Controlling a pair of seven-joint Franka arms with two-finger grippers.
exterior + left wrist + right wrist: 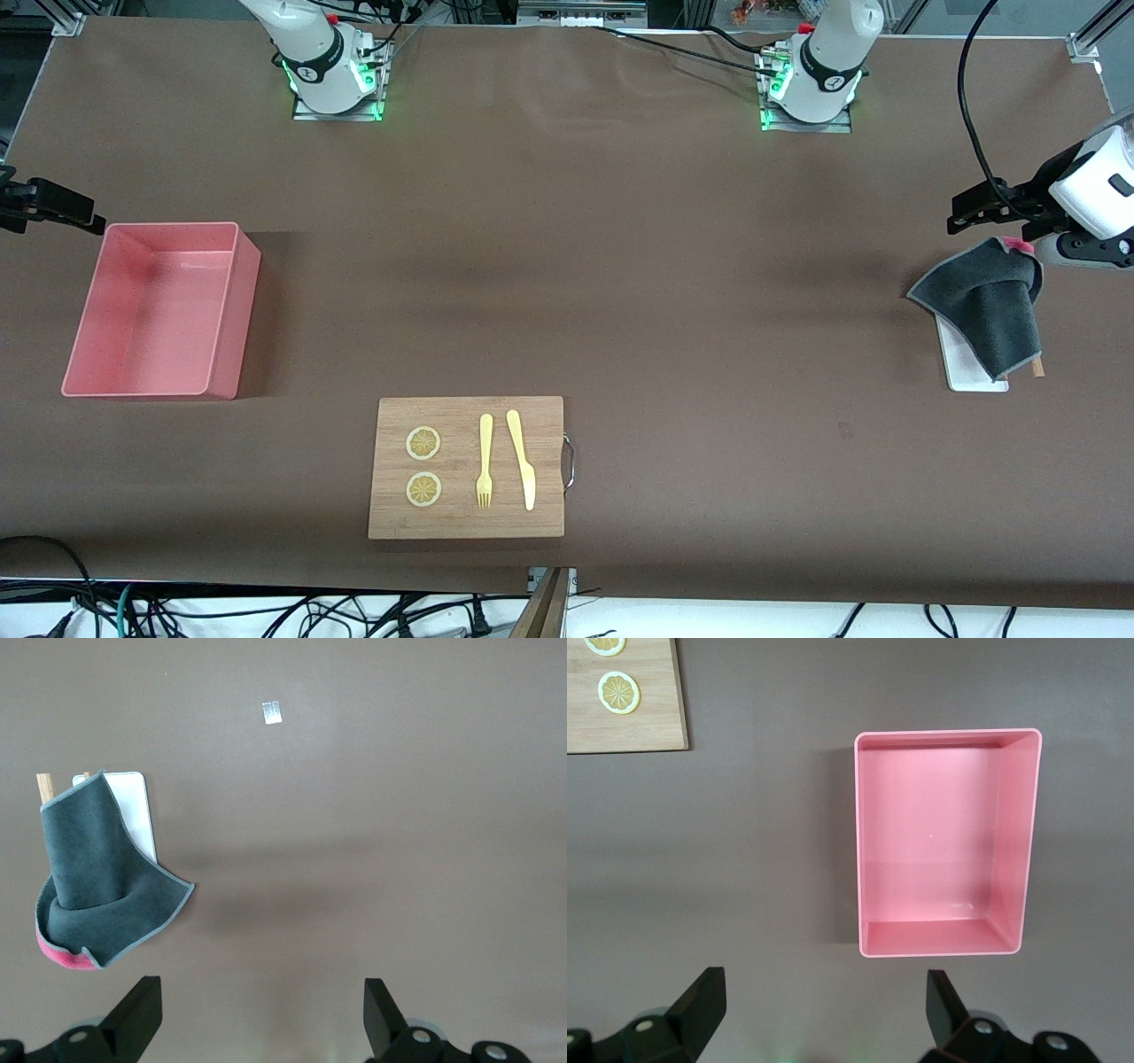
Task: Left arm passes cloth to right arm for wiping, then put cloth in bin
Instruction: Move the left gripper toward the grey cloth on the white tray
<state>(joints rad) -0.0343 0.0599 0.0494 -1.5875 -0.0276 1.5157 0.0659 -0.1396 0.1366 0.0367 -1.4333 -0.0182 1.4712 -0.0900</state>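
nothing done yet: the cloth (985,306) lies draped on its tray (966,368) at three o'clock, the bin (159,310) sits empty at nine, and the left gripper (261,1014) over the cloth and the right gripper (824,1010) by the bin both hover, fingers apart.

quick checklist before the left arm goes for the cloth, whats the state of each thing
1. Left gripper open and empty, up in the air near the cloth: ok.
2. Cloth free to grab: ok, it lies bunched, draped over the white tray at the left arm's end of the table, nothing on top.
3. Left gripper lined up over the cloth: not ok, in the left wrist view the cloth sits off to one side of the fingers.
4. Right gripper open and empty for the handover: ok; it hangs beside the bin.
5. Bin empty: ok.
6. What lies under the cloth besides the tray: something wooden, poking out beside the tray.
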